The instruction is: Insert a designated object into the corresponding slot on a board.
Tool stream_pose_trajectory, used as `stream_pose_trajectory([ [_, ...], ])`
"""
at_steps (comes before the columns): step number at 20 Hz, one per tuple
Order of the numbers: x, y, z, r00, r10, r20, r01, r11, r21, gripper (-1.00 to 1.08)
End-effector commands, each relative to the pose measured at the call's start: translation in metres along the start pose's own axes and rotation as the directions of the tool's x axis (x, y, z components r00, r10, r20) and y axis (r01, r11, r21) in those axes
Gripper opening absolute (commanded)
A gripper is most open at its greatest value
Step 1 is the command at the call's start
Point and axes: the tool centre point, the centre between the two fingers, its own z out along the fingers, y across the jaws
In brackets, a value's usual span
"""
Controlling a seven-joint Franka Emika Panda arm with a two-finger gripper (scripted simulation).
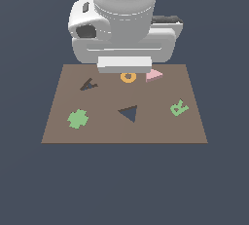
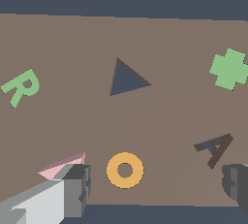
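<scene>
Large flat brown rectangular board (image 1: 121, 121) lies on a dark grey-blue ground (image 1: 121, 185). White Panda arm (image 1: 124, 19) fills the far side of the exterior view, hanging over the board's far edge. Gripper (image 2: 157, 186) jaws spread wide, holding nothing; in the wrist view one grey finger (image 2: 77, 189) sits beside the small flat pale pink triangle (image 1: 154, 75), the other finger (image 2: 237, 184) well apart on the opposite side, past the dark letter-A-shaped cutout (image 1: 88, 84).

Pink triangle rests flat on the board near the far edge, towards the exterior view's right, partly hidden under the arm housing. Whether the near finger touches it can't be told; the finger overlaps its corner in the wrist view.

Small orange ring (image 1: 128, 77) lies just beside the pink triangle, between the two fingers and roughly under the open gripper. Dark navy triangular cutout slot (image 1: 129, 113) sits mid-board, well apart from the pink triangle, unfilled. Board surface between triangle and slot is bare, with the ring off to one side of that line. Green letter R (image 1: 179, 107) at the exterior view's right, green cross-shaped piece (image 1: 78, 119) at the left, both away from the slot.
</scene>
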Motion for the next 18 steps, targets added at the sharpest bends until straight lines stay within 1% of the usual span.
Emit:
stream_pose_trajectory([
  [1,0.0,0.0,0.0,1.0,0.0,0.0,0.0,1.0,0.0,1.0],
  [5,-0.002,-0.003,0.003,1.0,0.003,-0.001,-0.003,1.0,0.0,1.0],
  [10,-0.011,-0.015,0.014,1.0,0.017,-0.006,-0.017,1.0,0.001,1.0],
  [14,-0.022,-0.031,0.029,0.999,0.037,-0.013,-0.037,0.999,0.003,1.0],
  [18,-0.036,-0.055,0.05,0.998,0.063,-0.022,-0.063,0.998,0.006,1.0],
])
